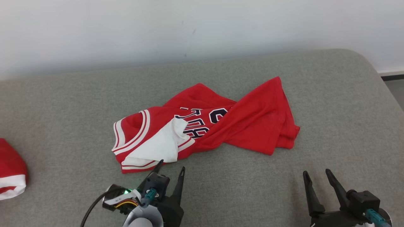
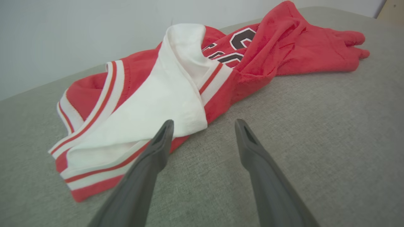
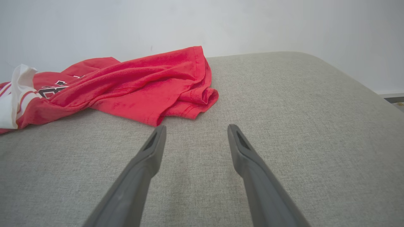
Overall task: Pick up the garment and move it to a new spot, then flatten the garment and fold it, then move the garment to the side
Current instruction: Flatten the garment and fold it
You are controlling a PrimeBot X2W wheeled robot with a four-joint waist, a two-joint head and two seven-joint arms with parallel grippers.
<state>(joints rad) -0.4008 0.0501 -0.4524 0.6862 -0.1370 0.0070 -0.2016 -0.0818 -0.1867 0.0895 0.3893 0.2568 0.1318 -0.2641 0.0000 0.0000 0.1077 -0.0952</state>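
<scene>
The left gripper [image 1: 172,165], lower left, and right gripper [image 1: 316,171], lower right, stand fully spread and empty. The crumpled red jersey with white striped trim [image 1: 252,123] lies mid-frame on the grey fabric surface [image 1: 331,104]. Advance your left gripper onto the near striped edge; bite deep.

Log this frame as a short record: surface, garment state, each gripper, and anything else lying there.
surface: grey cushion
garment: red jersey, crumpled, unfolded, white inside showing at its near-left end
left gripper: open, holding nothing, at the jersey's near edge; contact unclear
right gripper: open, holding nothing, over bare cushion, apart from the jersey
other: red-and-white cloth at the head view's left edge
</scene>
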